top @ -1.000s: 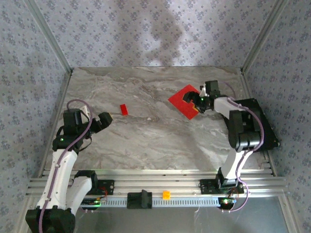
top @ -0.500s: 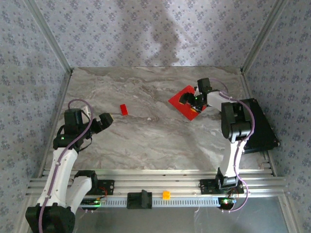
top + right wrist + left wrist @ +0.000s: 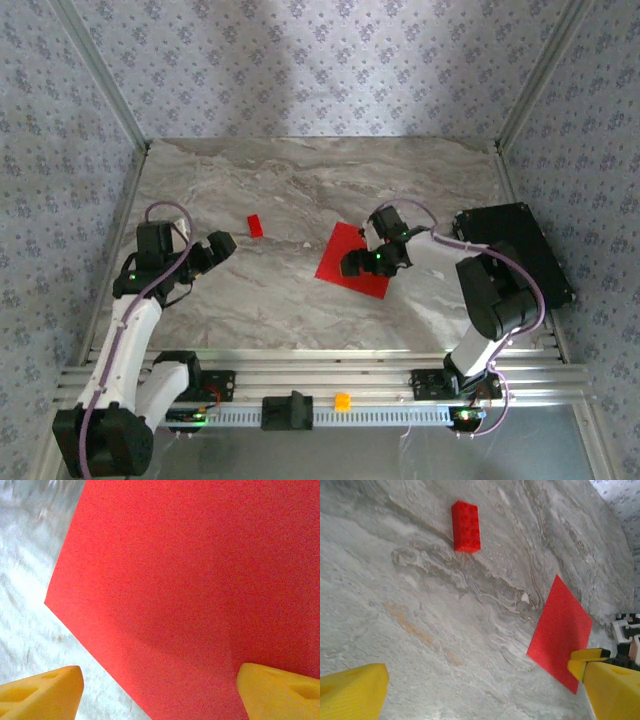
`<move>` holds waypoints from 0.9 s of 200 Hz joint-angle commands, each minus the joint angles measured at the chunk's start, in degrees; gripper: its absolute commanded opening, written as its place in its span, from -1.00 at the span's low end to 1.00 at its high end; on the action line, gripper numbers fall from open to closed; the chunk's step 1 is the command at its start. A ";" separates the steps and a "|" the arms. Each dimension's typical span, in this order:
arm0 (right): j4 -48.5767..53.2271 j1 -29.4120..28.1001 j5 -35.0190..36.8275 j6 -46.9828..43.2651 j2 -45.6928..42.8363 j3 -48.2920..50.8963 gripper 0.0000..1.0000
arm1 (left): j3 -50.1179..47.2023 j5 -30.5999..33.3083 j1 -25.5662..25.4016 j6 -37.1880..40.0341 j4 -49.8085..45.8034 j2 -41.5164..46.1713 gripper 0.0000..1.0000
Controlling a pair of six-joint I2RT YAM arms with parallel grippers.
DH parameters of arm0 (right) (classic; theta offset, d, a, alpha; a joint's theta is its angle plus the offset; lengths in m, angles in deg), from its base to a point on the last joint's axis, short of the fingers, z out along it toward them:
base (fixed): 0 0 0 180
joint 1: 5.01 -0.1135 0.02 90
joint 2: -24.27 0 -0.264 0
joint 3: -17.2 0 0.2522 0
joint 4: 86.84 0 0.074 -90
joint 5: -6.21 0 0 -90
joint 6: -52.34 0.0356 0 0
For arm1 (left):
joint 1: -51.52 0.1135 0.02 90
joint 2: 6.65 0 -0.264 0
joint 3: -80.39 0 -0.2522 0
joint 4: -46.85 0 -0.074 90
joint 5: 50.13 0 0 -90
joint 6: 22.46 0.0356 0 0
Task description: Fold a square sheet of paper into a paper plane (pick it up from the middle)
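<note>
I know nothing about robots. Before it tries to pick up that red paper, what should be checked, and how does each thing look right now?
1. Red paper lying flat and unfolded on the table: ok.
2. Right jaws open above the paper: ok.
3. Right jaws centred over the paper's middle: cannot tell.
4. Left jaws open, away from the paper: ok.
5. Small red block apart from the paper: ok.
</note>
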 commanded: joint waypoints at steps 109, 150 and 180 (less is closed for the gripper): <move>-7.51 6.63 -3.83 18.27 -0.91 2.98 0.67 | 0.27 -2.98 -7.48 -6.73 6.86 -2.69 1.00; -0.43 2.44 0.05 9.41 2.37 0.53 0.67 | 0.32 -1.75 -9.40 -6.34 6.98 -3.12 1.00; -0.25 -1.10 -1.52 6.89 4.74 -0.36 0.67 | 0.45 1.13 -13.20 -6.26 7.14 -4.24 1.00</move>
